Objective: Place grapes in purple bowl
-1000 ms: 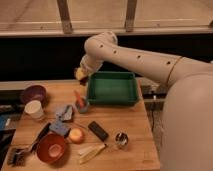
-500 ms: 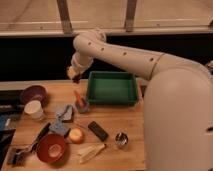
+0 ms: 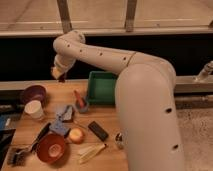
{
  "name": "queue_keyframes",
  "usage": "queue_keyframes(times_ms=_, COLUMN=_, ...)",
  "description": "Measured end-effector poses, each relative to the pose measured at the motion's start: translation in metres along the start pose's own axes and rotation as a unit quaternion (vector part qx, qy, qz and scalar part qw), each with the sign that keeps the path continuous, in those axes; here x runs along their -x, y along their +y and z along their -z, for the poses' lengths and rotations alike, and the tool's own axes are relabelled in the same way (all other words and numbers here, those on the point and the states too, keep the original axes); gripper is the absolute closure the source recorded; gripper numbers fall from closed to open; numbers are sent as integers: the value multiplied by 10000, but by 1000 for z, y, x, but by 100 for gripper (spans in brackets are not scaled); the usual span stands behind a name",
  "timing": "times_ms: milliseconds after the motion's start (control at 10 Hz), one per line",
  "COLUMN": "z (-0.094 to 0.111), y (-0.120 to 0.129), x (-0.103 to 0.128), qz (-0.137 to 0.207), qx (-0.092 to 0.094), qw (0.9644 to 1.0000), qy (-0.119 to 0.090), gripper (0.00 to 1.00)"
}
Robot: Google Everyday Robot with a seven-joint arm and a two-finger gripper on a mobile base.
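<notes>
My gripper (image 3: 58,74) hangs above the table's back edge, up and to the right of the purple bowl (image 3: 33,93). It is shut on a small dark clump, the grapes (image 3: 62,78), which show just under the fingers. The purple bowl stands at the table's far left, with nothing visible inside it. The arm reaches in from the right and arches over the table.
A white cup (image 3: 34,109) stands just in front of the purple bowl. A green tray (image 3: 101,88) sits at the back. A red-orange bowl (image 3: 50,148), an orange fruit (image 3: 76,135), a black bar (image 3: 98,130), blue items (image 3: 62,113) and a small metal cup (image 3: 119,140) lie on the wooden table (image 3: 107,122).
The gripper has moved left along the back of the table, from beside the green tray toward the purple bowl, carrying the dark clump.
</notes>
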Motion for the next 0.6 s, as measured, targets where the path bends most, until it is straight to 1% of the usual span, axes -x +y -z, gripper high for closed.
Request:
queue_keyframes(times_ms=100, z=-17, y=15, x=16, qz=194, qx=148, qw=9997, qy=-37, gripper=81)
queue_keyframes(times_ms=300, z=-33, y=30, x=31, qz=404, qx=398, qw=9983, qy=-117, gripper=81)
queue_keyframes(times_ms=400, z=-39, y=38, x=39, qz=524, qx=538, qw=9970, qy=-178, gripper=81)
queue_keyframes(times_ms=600, z=-50, y=59, x=50, qz=765, qx=788, qw=9937, qy=-236, gripper=81)
